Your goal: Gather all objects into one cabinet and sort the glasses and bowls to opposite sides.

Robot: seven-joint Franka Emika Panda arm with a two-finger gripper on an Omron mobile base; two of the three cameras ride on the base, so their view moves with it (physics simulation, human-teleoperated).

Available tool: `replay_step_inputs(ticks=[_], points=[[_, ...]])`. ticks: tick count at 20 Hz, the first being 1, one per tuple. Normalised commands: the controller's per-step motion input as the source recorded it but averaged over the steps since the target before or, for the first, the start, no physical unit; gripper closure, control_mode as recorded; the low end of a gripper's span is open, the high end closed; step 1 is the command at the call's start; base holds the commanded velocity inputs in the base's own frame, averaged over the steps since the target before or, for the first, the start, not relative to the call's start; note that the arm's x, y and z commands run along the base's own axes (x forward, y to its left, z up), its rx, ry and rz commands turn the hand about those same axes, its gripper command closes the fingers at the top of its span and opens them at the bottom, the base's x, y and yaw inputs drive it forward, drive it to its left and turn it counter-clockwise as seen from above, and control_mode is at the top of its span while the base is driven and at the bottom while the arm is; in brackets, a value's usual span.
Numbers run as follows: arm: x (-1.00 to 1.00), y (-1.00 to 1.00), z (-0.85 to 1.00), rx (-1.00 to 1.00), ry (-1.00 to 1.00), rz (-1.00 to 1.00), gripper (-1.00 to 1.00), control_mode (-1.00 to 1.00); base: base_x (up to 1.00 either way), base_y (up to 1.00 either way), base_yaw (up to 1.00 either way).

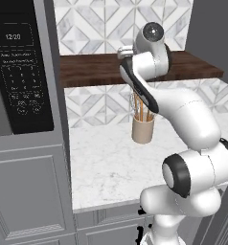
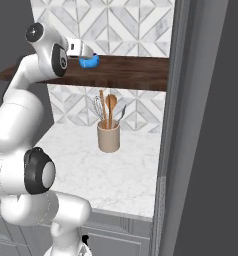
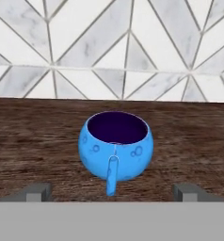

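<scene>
One of the glasses, a small bright blue cup [image 3: 116,148] with a dark inside, stands upright on a dark wooden shelf [image 3: 34,141]. Its handle points toward the hand. My gripper [image 3: 112,192] is open just in front of it, one fingertip on each side and nothing between them. In the right base view the blue cup [image 2: 89,61] sits near the shelf's middle, right beyond the gripper [image 2: 80,50]. The raised arm partly covers the gripper [image 1: 126,51] in the left base view. The bowls and the cabinet are out of view.
A tan holder of wooden utensils [image 1: 143,129] [image 2: 109,136] stands on the marble counter [image 1: 106,167] below the shelf [image 2: 136,70]. A built-in microwave [image 1: 20,72] in a grey cupboard is to the left. A tall grey panel [image 2: 173,130] closes the right side.
</scene>
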Motion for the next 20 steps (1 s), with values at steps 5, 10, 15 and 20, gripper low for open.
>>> replay_step_inputs(ticks=[5,10,15,20], points=[[0.0,0.0,-0.02,0.0,0.0,0.0,-1.0,-1.0,0.0,0.0,0.0],[0.0,0.0,-0.03,0.0,0.0,0.0,-1.0,-1.0,0.0,0.0,0.0],[0.02,0.0,-0.15,0.0,0.0,0.0,-1.0,-1.0,0.0,0.0,0.0],[0.2,-0.01,-0.06,0.0,0.0,0.0,-1.0,-1.0,0.0,0.0,0.0]])
